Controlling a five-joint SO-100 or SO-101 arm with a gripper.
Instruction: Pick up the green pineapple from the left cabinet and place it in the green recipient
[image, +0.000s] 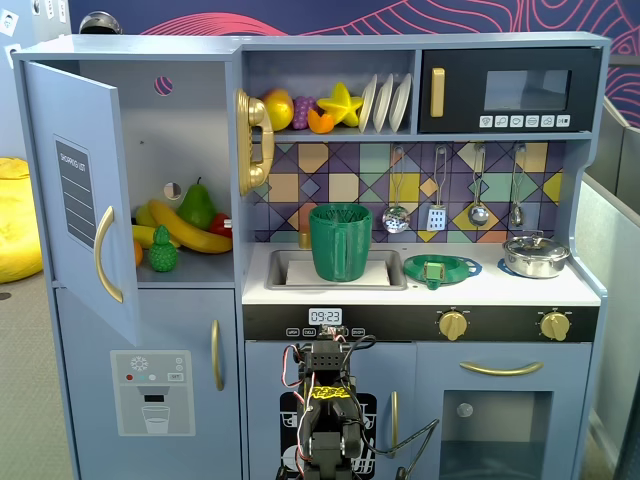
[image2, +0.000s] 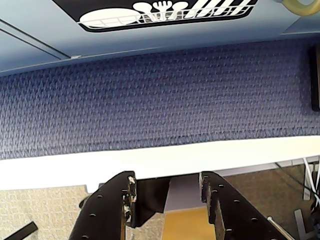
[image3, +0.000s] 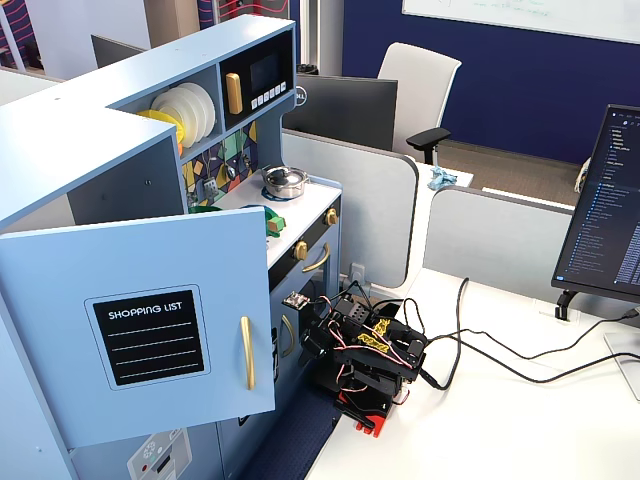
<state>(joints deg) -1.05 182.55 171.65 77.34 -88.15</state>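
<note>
On the shelf of the left cabinet, green pineapple beside banana and pear. Hand low, empty, parted moderately. Risk: nudging neighbouring fruit or the open door while reaching; green recipient waiting in the sink.

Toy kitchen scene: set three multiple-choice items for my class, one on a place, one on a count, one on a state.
1. Where is the green pineapple?
A. in the sink
B. in the open left cabinet
C. in the microwave

2. How many white plates stand on the top shelf?
A. one
B. three
C. five

3. The cabinet door is:
A. open
B. closed
C. missing

Answers:
1 B: the pineapple sits by the banana in the cabinet.
2 B: three plates.
3 A: the door is swung out.
</note>
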